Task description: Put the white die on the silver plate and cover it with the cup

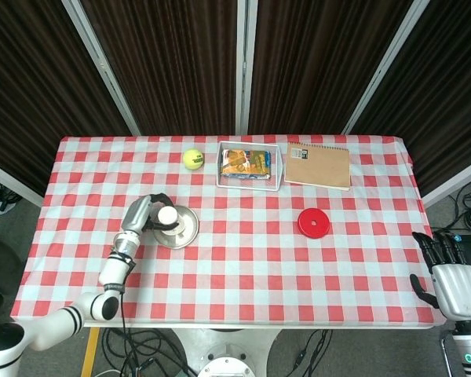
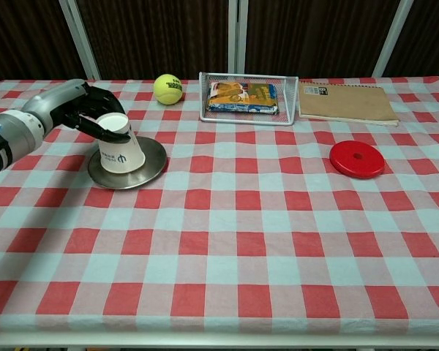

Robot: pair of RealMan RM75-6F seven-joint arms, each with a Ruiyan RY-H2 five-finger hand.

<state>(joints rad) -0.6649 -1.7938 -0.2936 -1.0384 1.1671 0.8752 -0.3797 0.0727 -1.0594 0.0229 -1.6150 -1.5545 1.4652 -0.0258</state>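
The white paper cup sat inverted on the round silver metal plate; my left robot hand gripped it, so a careless release risked tipping it.

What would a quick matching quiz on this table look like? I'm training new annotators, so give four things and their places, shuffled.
Things:
1. cup
2. tennis ball
3. red disc
4. snack packet

Places:
A. in the wire tray
B. upside down on the silver plate
C. in front of the notebook
D. left of the wire tray

Pairs: 1-B, 2-D, 3-C, 4-A
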